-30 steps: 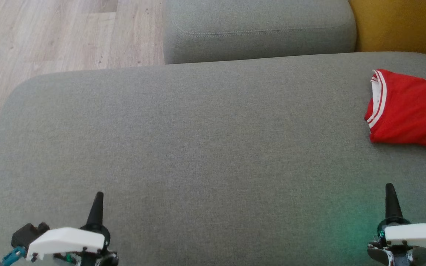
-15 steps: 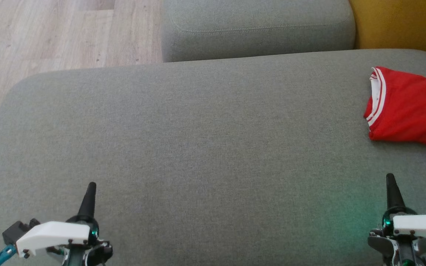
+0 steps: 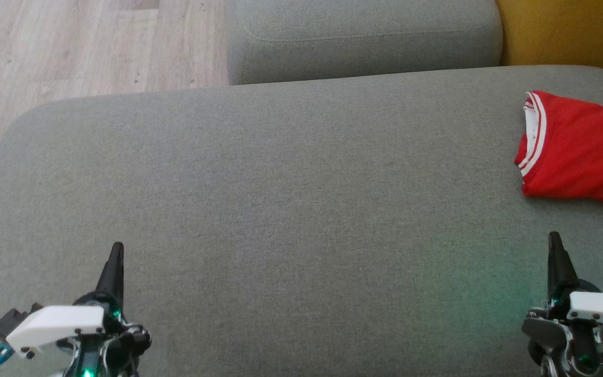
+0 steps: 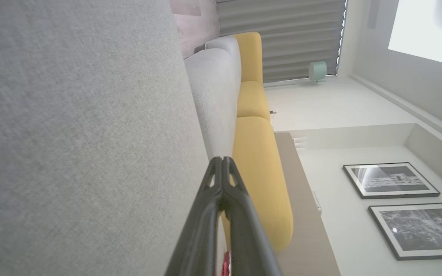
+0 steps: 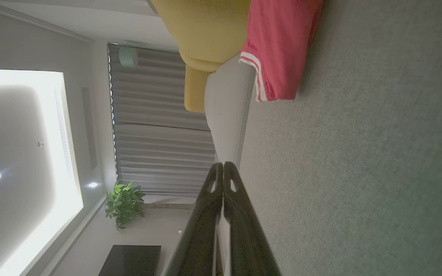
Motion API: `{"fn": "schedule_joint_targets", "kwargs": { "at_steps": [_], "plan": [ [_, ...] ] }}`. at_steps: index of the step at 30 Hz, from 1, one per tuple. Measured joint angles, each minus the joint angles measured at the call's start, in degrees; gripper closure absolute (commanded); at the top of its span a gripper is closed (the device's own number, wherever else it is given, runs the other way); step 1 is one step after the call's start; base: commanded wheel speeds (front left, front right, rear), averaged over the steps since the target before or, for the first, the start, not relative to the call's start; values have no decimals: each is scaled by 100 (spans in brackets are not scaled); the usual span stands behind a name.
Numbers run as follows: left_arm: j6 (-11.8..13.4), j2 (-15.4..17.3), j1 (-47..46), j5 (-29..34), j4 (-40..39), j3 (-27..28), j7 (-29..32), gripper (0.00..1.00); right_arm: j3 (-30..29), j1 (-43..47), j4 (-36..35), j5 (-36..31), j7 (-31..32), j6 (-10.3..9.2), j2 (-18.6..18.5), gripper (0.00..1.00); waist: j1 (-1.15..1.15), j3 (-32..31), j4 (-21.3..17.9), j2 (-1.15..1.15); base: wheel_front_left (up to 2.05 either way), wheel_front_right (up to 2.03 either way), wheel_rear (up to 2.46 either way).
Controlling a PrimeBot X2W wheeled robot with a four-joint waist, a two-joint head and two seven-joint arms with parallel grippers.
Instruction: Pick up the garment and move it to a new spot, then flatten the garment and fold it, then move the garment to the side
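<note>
Two grippers sit over the near edge of the broad grey seat cushion (image 3: 280, 183), fingers pointing toward its far edge. The left gripper (image 3: 115, 250) is at the cushion's near left corner and the right gripper (image 3: 555, 241) at its near right corner, well apart from each other. Both have their two dark fingers pressed together with nothing between them; the left wrist view shows the left gripper (image 4: 223, 163) with its tips meeting, and the right wrist view shows the same of the right gripper (image 5: 223, 166). Neither touches the fabric. The red garment (image 3: 579, 157) lies folded on the cushion's far right part, its white-striped trim turned toward the cushion's middle, and it runs out past the right edge of the head view. It lies ahead of the right gripper and apart from it; in the right wrist view the garment (image 5: 278, 46) rests on the same grey fabric. Beyond the cushion's far edge lies a smaller grey cushion (image 3: 364, 36), with yellow upholstery (image 3: 568, 31) off the far right corner and pale wooden floor (image 3: 71, 47) off the far left.
</note>
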Motion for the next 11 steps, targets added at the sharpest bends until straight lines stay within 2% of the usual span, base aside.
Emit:
{"fn": "schedule_joint_targets", "kwargs": {
  "at_steps": [11],
  "plan": [
    [-133,-3,-131,-702,-25,178,200,100,-33,-126,-8,737,185,0,-1,100,0,30,-28,0,0,0,0]
  ]
}}
